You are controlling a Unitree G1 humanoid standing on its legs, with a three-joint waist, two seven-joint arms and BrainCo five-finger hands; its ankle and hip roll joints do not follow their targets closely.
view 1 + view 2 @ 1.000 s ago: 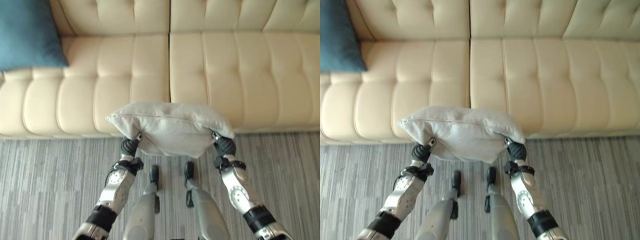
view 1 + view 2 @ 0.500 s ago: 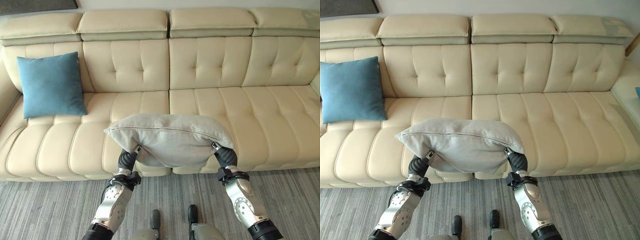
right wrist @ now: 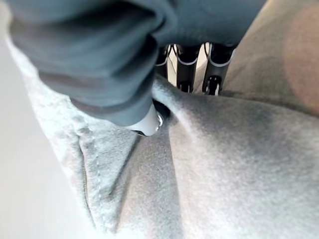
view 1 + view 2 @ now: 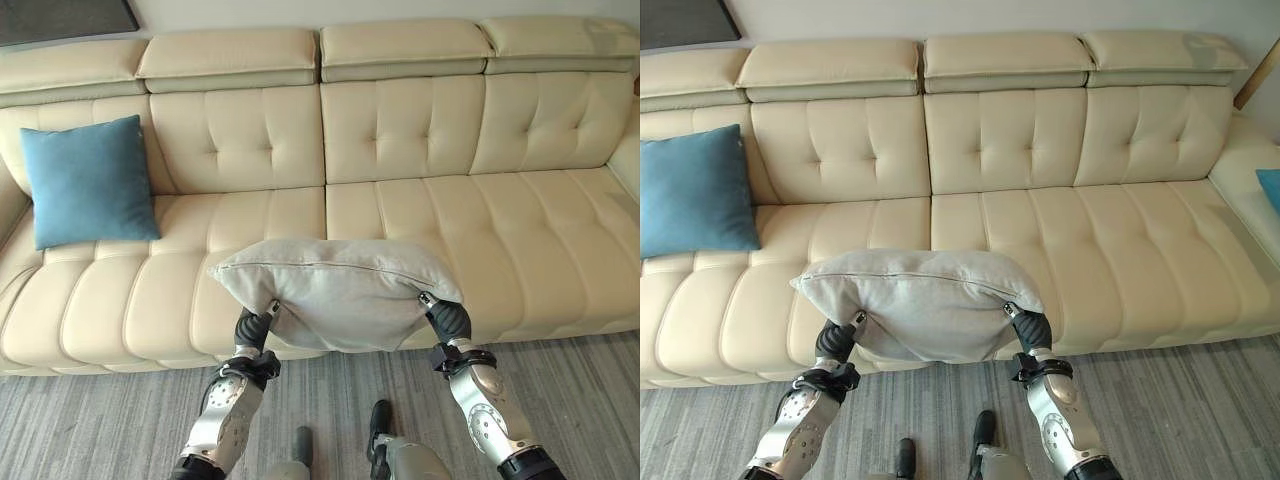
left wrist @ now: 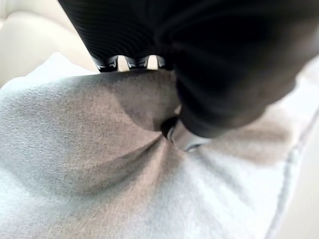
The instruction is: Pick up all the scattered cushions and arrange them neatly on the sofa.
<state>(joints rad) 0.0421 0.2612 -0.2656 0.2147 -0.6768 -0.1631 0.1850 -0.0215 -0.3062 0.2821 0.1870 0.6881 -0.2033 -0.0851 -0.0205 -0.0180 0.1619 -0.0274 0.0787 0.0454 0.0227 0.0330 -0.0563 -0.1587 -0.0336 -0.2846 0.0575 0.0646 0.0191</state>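
the grey cushion (image 4: 335, 300) hangs in the air in front of the cream sofa (image 4: 420, 220), lying flat and wide, level with the front edge of the seat and over the seam between the two middle seat sections. it is held at its left and right sides. the left hand (image 4: 256, 325) grips the side on the robot's left; in the left wrist view the thumb (image 5: 183, 137) presses into the grey fabric against the fingers (image 5: 135, 63), and the cloth gathers into folds between them, so this hand is clamped on the cushion. the right hand (image 4: 447, 318) grips the opposite side; in the right wrist view its thumb (image 3: 147, 124) pinches a ridge of fabric against the fingers (image 3: 214, 69), close to the stitched seam, so it too is clamped on the cushion.

a blue cushion (image 4: 88, 180) stands upright at the left end of the sofa, leaning on the backrest, well apart from the grey one. at the far right, on the side section of the sofa, a small edge of another blue cushion (image 4: 1270, 190) shows. striped grey carpet (image 4: 100, 430) covers the floor in front of the sofa.
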